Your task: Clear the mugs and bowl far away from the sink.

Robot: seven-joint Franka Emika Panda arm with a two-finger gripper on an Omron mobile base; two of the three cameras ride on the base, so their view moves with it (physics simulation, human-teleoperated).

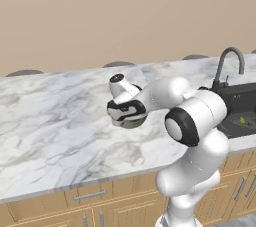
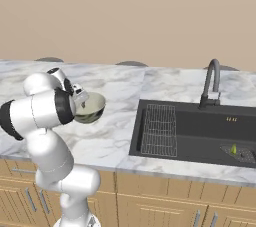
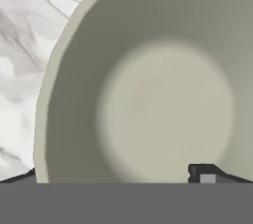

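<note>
Finger tips (image 3: 202, 174) straddled the bowl's (image 3: 148, 99) rim, one inside, one outside. Gripper (image 2: 80, 96) stood at full spread over the rim, nothing clamped. Bowl sat upright on the marble counter (image 1: 50, 126), left of the sink (image 2: 195, 131) and apart from it, under the arm's wrist.

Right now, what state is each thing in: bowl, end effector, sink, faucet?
bowl: upright on the marble counter, left of the sink, empty inside.
end effector: open, fingertips straddling the bowl's rim, one outside and one inside.
sink: wire rack on its left side, small green item near the right corner.
faucet: no water running.
</note>
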